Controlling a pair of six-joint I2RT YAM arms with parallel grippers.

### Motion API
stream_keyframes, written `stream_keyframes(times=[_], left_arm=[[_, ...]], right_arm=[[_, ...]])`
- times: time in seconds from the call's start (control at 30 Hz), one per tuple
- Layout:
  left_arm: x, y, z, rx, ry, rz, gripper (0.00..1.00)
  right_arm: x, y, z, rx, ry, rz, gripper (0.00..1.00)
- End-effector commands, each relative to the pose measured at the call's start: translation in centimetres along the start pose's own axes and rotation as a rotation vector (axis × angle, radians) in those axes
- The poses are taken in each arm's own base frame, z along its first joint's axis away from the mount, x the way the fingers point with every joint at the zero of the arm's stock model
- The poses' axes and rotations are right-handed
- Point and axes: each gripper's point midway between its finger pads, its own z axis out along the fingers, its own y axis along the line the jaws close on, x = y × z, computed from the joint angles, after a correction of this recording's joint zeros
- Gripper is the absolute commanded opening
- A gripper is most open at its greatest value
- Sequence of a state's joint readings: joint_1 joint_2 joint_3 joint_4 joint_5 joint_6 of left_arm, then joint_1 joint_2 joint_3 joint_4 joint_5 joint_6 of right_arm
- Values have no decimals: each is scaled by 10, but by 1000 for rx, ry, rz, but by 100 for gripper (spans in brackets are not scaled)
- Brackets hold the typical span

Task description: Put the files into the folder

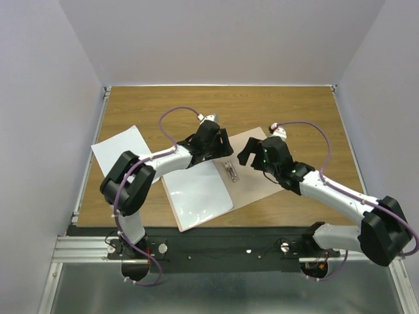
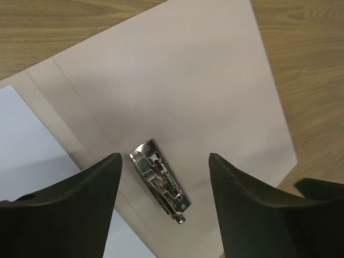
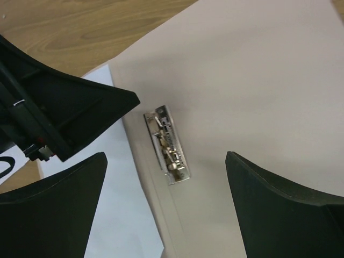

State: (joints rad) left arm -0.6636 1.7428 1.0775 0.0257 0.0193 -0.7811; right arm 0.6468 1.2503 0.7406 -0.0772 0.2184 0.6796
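The folder (image 1: 262, 173) lies open at mid-table, its tan leaf to the right and a glossy pale leaf (image 1: 200, 196) to the left. Whether that pale leaf is a file or the folder's own face, I cannot tell. A metal clip (image 1: 229, 171) sits at the fold. One white file (image 1: 118, 152) lies flat at the left, its right part under the left arm. My left gripper (image 2: 164, 158) hovers open over the clip (image 2: 159, 180). From the other side, my right gripper (image 3: 165, 156) is open over the clip (image 3: 167, 145) too. Neither holds anything.
The wooden table (image 1: 294, 111) is walled in by pale panels at the back and both sides. A metal rail (image 1: 209, 248) with both arm bases runs along the near edge. The two gripper heads are close together above the fold, and the left gripper (image 3: 64, 107) shows in the right wrist view.
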Motion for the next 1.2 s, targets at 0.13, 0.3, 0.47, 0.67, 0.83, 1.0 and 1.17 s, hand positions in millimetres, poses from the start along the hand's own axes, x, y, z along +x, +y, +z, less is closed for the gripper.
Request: stream_keyframes(times=[0.13,0.3,0.47,0.67,0.83,1.0,1.17], left_arm=[[26,37,19,-240,45,-83,54],[32,32,28,-236,62,-85,43],[37,36,34,-269,72,-91,41],[35,39,38,-303,66,-99,32],[38,38,37,-314,67,-100,27],[43,41,37,-346,81,-102,23],[55,40,37,-380,96,-106,16]], right_arm=[[-7,-42,-15,163,-104,24,100],[-2,-48,-14,184,-92,4,100],[-2,-52,-15,198,-97,-1,100],[-1,-54,-17,200,-102,-5,100],[1,-54,-16,198,-93,-8,100],[2,-54,-16,198,-88,-6,100],[4,-55,-16,199,-87,6,100]])
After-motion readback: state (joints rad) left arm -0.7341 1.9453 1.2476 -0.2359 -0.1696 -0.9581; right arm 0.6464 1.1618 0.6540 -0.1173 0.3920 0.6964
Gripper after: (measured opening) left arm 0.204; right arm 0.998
